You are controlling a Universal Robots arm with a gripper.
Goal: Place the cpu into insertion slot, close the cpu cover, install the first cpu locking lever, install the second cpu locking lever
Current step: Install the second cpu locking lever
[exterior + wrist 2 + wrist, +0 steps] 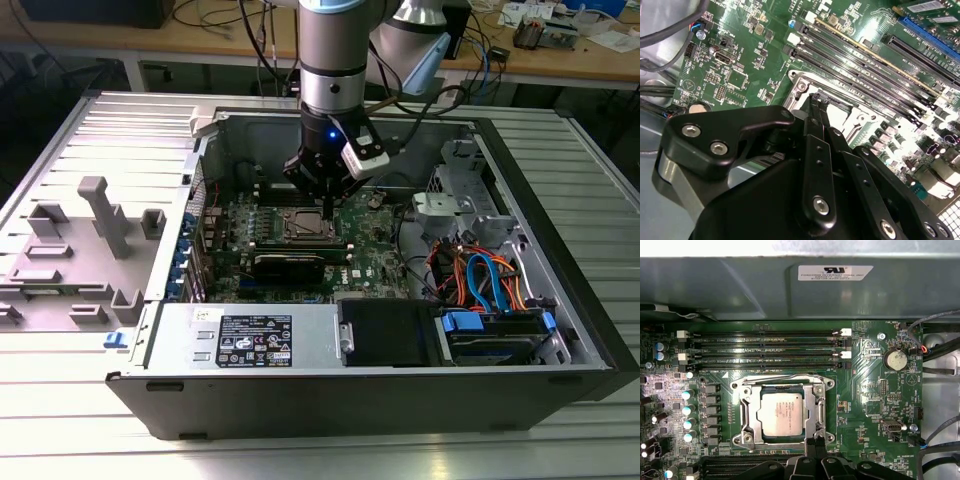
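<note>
Gripper (812, 446) fingers look pressed together at the cover (782, 412) edge, holding nothing; the chip (782, 413) sits inside the socket.

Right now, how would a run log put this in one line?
cpu: in insertion slot | cpu cover: closed | gripper: at cover edge

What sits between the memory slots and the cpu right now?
In the first wrist view, the silver cpu cover frames the cpu; its far edge and a lever wire lie between the cpu and the memory slots.
</note>
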